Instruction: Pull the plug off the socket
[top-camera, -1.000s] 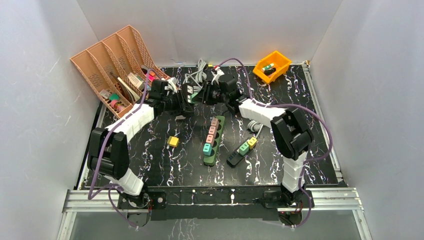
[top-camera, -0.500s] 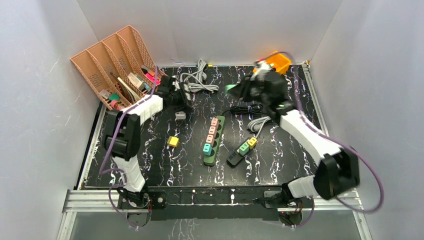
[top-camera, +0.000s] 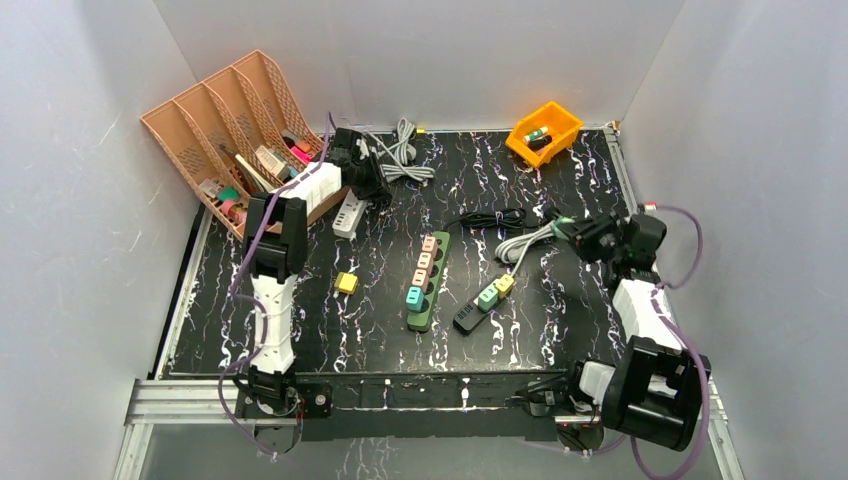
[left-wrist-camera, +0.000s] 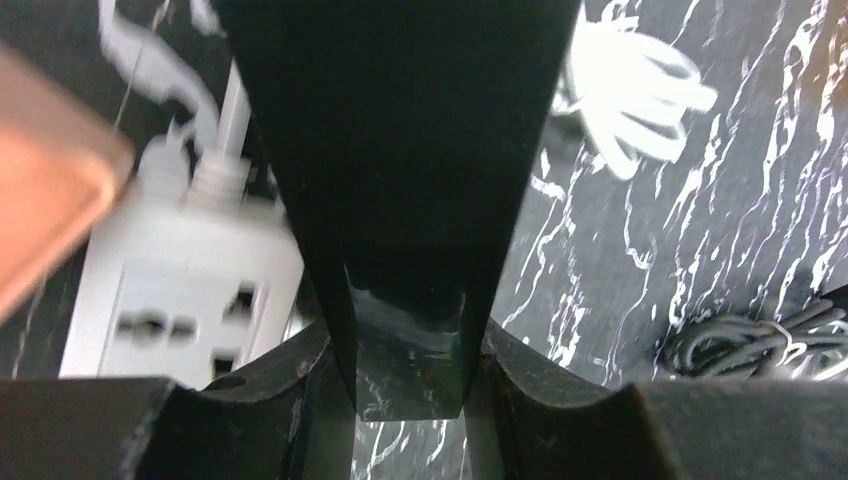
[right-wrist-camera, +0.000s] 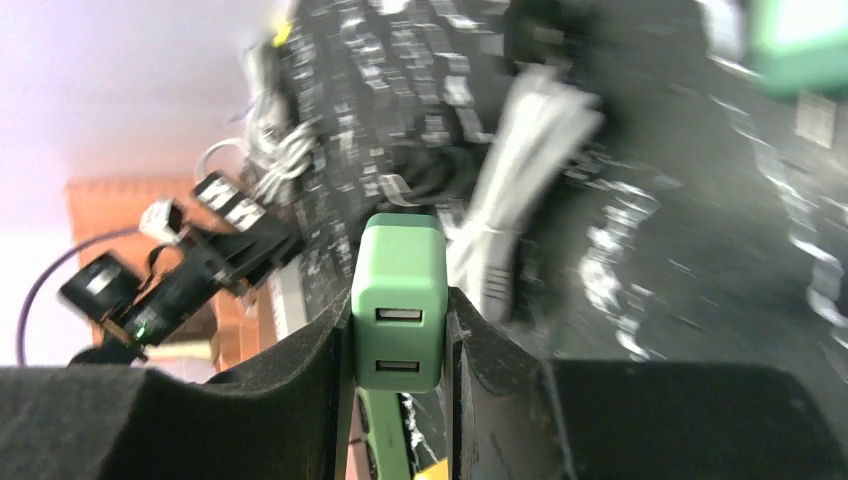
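My right gripper (right-wrist-camera: 400, 335) clamped the green plug (right-wrist-camera: 398, 265) above the worktop's (top-camera: 330, 330) right side, well apart from the white socket (left-wrist-camera: 180, 290). My left gripper (left-wrist-camera: 408, 350) was clenched just beside that socket.

Left arm (top-camera: 272, 262): stretched far forward along the left side of the surface, forearm angling right at the far end. Left gripper (top-camera: 376, 188): low, jaws closed on a black piece (left-wrist-camera: 408, 330). Right arm (top-camera: 641, 310): reaching forward along the right edge to about the middle of the surface, wrist turned inward. Right gripper (top-camera: 572, 231): pointing left, jaws clamped on a green plug (right-wrist-camera: 399, 300).
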